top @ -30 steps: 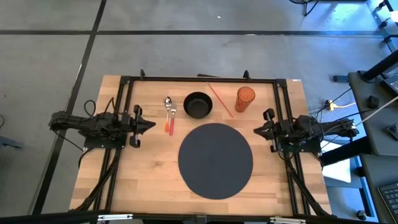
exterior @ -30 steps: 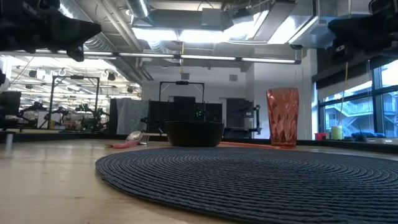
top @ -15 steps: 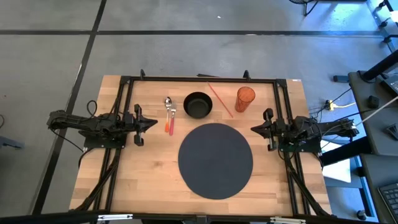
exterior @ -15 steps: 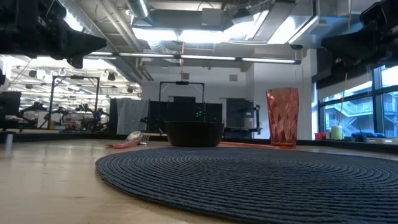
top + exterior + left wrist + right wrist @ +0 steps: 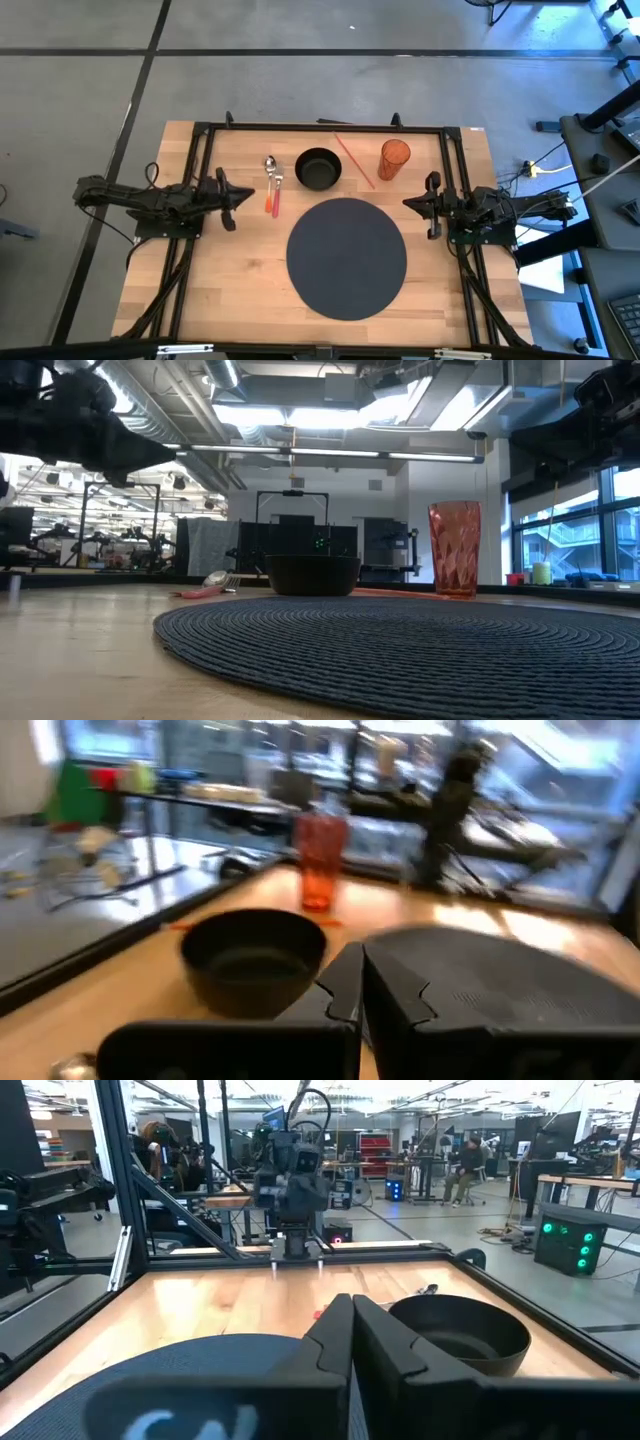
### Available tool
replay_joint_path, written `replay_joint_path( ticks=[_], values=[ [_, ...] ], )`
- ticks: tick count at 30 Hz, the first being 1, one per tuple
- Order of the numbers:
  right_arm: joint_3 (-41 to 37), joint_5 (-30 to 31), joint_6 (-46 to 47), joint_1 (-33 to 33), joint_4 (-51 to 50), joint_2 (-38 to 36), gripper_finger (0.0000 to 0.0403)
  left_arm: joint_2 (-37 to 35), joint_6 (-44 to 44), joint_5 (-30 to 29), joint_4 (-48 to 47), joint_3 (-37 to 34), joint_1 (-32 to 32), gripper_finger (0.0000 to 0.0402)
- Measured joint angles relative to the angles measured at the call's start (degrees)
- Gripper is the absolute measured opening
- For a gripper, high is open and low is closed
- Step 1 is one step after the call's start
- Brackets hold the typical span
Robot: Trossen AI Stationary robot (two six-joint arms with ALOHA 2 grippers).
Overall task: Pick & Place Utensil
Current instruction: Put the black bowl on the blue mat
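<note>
Orange-handled, the utensil (image 5: 272, 184) lies flat on the table (image 5: 240, 270) beside the bowl (image 5: 318, 169), free to be lifted. Nearest it, the left gripper (image 5: 232, 197) has fingers together, holding nothing; the right gripper (image 5: 415, 206), also closed and empty, waits across the mat (image 5: 346, 257).

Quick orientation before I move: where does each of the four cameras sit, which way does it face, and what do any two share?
High view: overhead, looking down; table, left gripper, right gripper.
Low view: tabletop height, facing the room; placemat, arms overhead.
Left wrist view: faces across the table; own shut fingers.
Right wrist view: faces the left arm; own shut fingers.
All four share the black bowl.
</note>
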Motion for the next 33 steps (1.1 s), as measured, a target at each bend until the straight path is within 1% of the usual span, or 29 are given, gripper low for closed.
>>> replay_joint_path(
  ticks=[1, 2, 3, 5, 6, 9, 11, 12, 16, 19, 22, 25, 28, 30, 33],
  values=[
    [0.0, 0.0, 0.0, 0.0, 0.0, 0.0, 0.0011, 1.0, -1.3, -1.8, 2.6, 0.0, 0.1, 0.0003],
    [0.0, 0.0, 0.1, 0.0, 0.0, 0.0, 0.0011, 2.2, -2.4, -2.1, 4.0, 0.4, 0.3, 0.0003],
    [0.0, 0.0, 0.1, 0.0, 0.0, 0.0, 0.0011, 3.5, -2.7, -0.4, 4.1, 1.3, 0.6, 0.0003],
    [0.0, 0.0, 0.1, 0.0, 0.0, 0.0, 0.0011, 6.7, -2.9, 5.3, 4.1, 4.2, 1.5, 0.0003],
    [0.0, 0.0, 0.1, 0.0, 0.0, 0.0, 0.0011, 8.8, -3.0, 6.4, 4.5, 6.0, 2.1, 0.0003],
    [0.0, 0.0, 0.0, 0.0, 0.0, 0.0, 0.0011, 16.8, -3.1, 4.7, 3.5, 12.3, 4.0, 0.0003],
    [0.0, 0.0, 0.0, 0.0, 0.0, 0.0, 0.0011, 23.6, -3.2, 4.9, 0.2, 18.2, 6.1, 0.0003],
    [0.0, 0.0, -0.2, 0.0, 0.0, 0.0, 0.0011, 27.5, -3.5, 5.9, -2.3, 21.8, 7.5, 0.0003],
    [0.0, 0.0, -0.1, 0.0, 0.0, 0.0, 0.0011, 45.8, -5.5, 9.7, -16.0, 36.9, 13.5, 0.0003],
    [0.0, 0.0, 0.3, 0.0, 0.0, 0.0, 0.0011, 58.9, -0.4, 14.2, -18.6, 46.7, 16.0, 0.0003],
    [0.0, -0.5, 0.2, 0.0, 0.0, 0.0, 0.0011, 69.4, 6.2, 19.2, -18.9, 55.1, 17.2, 0.0003],
    [0.0, -0.5, 0.0, 0.0, 0.0, 0.0, 0.0011, 77.9, 11.7, 19.6, -21.6, 62.9, 17.6, 0.0004],
    [0.0, -0.6, 0.0, 0.0, 0.0, 0.0, 0.0011, 84.4, 14.7, 17.7, -28.7, 69.9, 17.6, 0.0010],
    [0.0, -0.6, 0.0, 0.0, 0.0, 0.0, 0.0011, 87.8, 14.9, 16.6, -34.0, 74.1, 17.6, 0.0022],
    [0.0, -0.6, -1.0, 0.0, 0.0, 0.0, 0.0011, 90.7, 14.4, 16.6, -40.5, 78.2, 17.8, 0.0055]
  ],
)
